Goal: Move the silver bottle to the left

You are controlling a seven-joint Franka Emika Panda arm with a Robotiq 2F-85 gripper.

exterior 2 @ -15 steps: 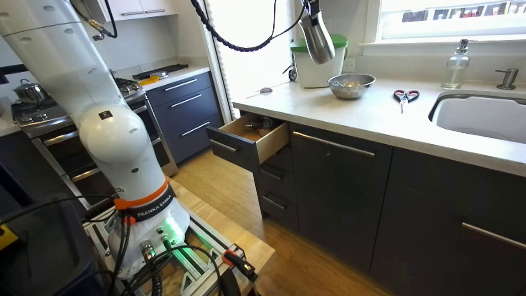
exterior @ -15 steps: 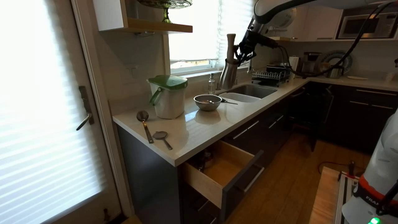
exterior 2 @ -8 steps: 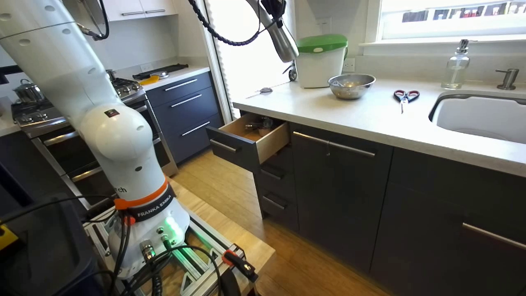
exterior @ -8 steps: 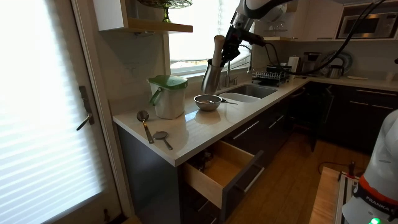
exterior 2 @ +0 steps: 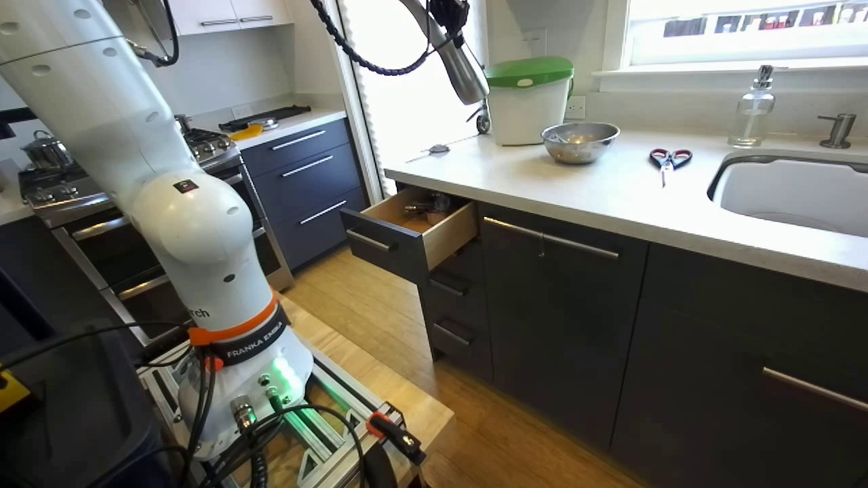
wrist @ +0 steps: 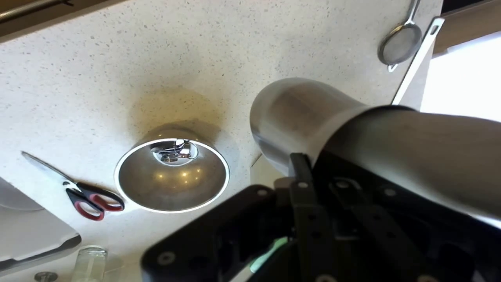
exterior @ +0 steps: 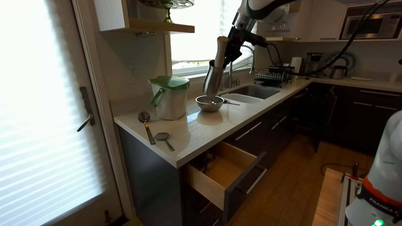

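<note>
Silver bottle [exterior: 212, 81]: in an exterior view, held in the air, tilted, its lower end overlapping the far rim of the bowl [exterior: 209, 108] in the picture; depth cannot be read here.
Gripper [exterior: 225, 62]: clamped on the bottle near its mouth, higher than the bowl; the bottle's narrow pale top rises beside it.
Bottle lift: judged complete.
Bottle set-down: judged not yet done; any further leftward travel, lowering and release are left. The stopping place is not specified.
Left of bowl: the bin [exterior: 172, 102] stands nearest; the spoon [exterior: 145, 121] and strainer [exterior: 162, 136] lie farther out on the counter [exterior: 201, 138].
Drawer [exterior: 205, 185]: pulled out, lower than the bowl.
Bottle end: in an exterior view, higher than the bowl and to its left, meeting the bin's edge in the picture.
Right of bowl: scissors [exterior 2: 668, 161], then the soap dispenser [exterior 2: 751, 115] and sink [exterior 2: 800, 193]; judged off the path.
Fingers [wrist: 304, 196]: in the wrist view, drawn nearly together on the bottle's edge; whether one tip sits inside the mouth cannot be told.
Bottle base: beside the bowl, with counter showing between.
Bin and strainer: judged the likely obstructions if the bottle is lowered left of the bowl.
</note>
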